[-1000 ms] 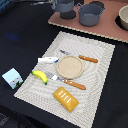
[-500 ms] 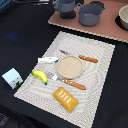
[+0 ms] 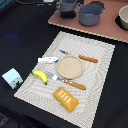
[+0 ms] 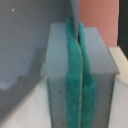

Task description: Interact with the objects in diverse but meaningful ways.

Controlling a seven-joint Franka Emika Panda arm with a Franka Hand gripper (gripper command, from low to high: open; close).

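**A:** Since the arm is barely in the exterior view, pick something roomy first. The placemat (image 3: 97, 62) fills mid-frame; the yellow-orange slab (image 3: 66, 98) lies lower centre, the pale blue carton (image 3: 12, 78) far left, the banana (image 3: 40, 76) between them, the tube (image 3: 48, 60) above that.

**B:** And the gripper (image 4: 79, 75)?

**A:** Wrist view shows green pads (image 4: 74, 70) pinching the grey pot's wall between them. How far it is from any other toy, can't tell. I'd open after descending.

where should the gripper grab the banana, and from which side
Grip the banana at its thick middle, coming straight down from above. It lies flat on the placemat, curved, with both long sides free, so put the fingers across its narrow width. The fork lies close beside one end, so stay off that end.
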